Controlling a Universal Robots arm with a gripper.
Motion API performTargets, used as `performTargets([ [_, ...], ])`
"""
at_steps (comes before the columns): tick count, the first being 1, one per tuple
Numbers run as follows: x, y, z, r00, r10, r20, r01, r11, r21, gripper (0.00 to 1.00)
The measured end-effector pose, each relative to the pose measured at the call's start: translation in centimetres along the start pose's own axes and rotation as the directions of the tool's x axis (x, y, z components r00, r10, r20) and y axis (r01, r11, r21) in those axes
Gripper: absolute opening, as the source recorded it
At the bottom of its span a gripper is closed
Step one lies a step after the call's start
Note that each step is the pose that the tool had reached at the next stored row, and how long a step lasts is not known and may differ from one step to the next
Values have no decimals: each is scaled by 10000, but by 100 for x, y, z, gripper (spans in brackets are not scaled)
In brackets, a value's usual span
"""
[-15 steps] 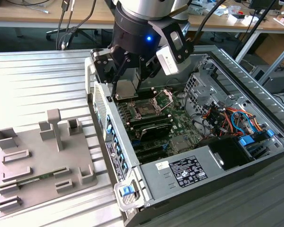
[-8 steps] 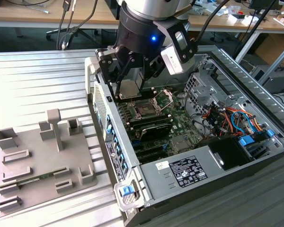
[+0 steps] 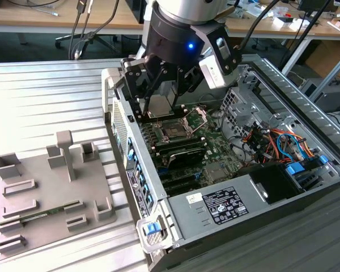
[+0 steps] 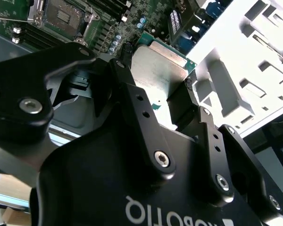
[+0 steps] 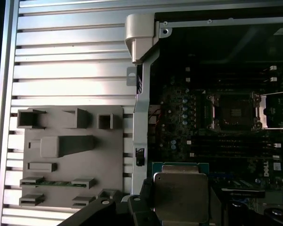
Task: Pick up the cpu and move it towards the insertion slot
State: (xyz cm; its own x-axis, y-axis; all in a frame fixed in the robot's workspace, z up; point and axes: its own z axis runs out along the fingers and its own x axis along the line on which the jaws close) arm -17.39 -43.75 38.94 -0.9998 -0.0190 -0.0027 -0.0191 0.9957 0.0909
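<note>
Transport step: gripper (image 4: 155, 77) jaws pinching the cpu (image 4: 159, 70), upper centre of second wrist view. Insertion slot (image 3: 173, 129) near, mid-frame in exterior view; alignment over it reqd.

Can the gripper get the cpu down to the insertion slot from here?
Probably yes. The gripper holds the cpu above the board, the insertion slot sits open with its bracket lifted, and nothing lies between them.

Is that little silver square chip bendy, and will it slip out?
Probably stiff: the chip stays flat with the gripper pinching only its edges. Its smooth metal top looks slippery, so it might slide. Likely light and delicate, being so thin.
</note>
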Motion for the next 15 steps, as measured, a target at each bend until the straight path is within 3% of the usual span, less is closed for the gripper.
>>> performTargets([
  [15,-182,-4,0,10000,0,1,0,10000,0,55],
])
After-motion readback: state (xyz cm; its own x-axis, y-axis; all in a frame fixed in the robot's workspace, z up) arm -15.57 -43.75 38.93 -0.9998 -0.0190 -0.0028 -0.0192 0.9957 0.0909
